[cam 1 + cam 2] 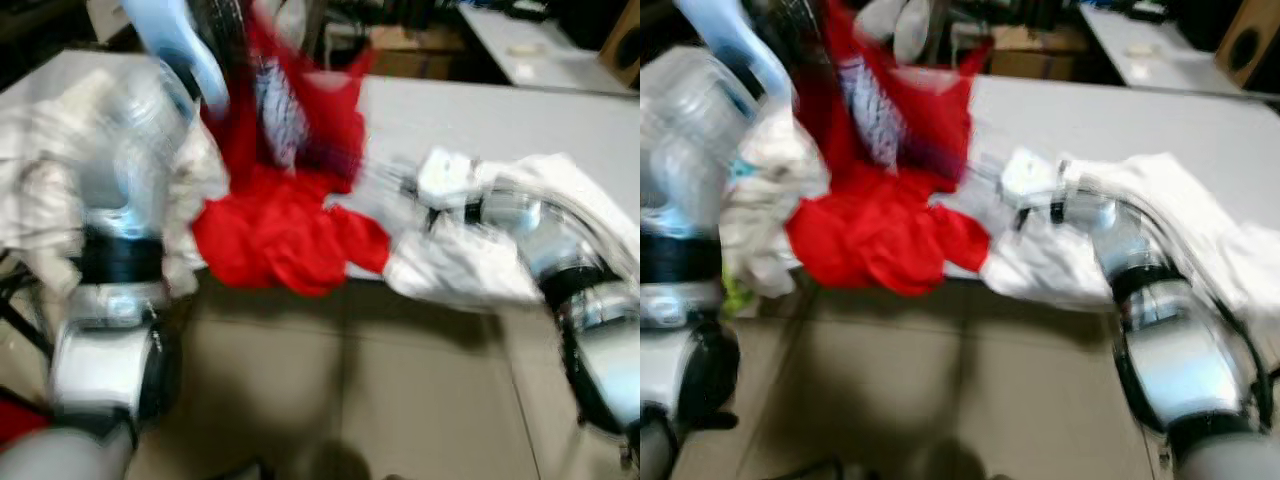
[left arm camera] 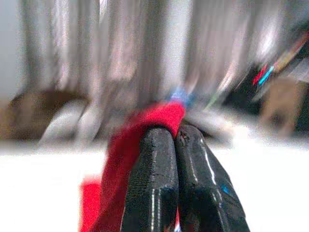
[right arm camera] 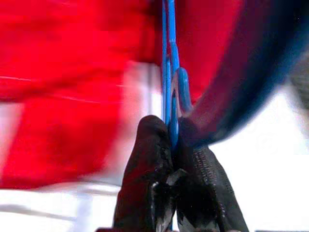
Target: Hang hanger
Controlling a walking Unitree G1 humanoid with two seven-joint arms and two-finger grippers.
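Garment [image 1: 285, 225] drapes over the table's [image 1: 480, 115] near edge, between both arms. Cloth [image 1: 470, 265] lies right of it, on the same edge. Second table [image 1: 530, 45] stands behind, right.

A soft, matt red cloth [image 1: 285, 235] is seen draped over the edge of the smooth, pale grey counter [image 1: 480, 115], with creased white fabric [image 1: 1180, 200] beside the red cloth. A glossy blue plastic hanger [image 3: 170, 82] is pinched against the red cloth by the right tool [image 3: 173, 145], whose black fingers [image 3: 149, 164] look rubbery and finely textured. The left tool [image 2: 175, 140] shows a similar sheen. The arms' silver casings [image 1: 1185, 365] appear polished.
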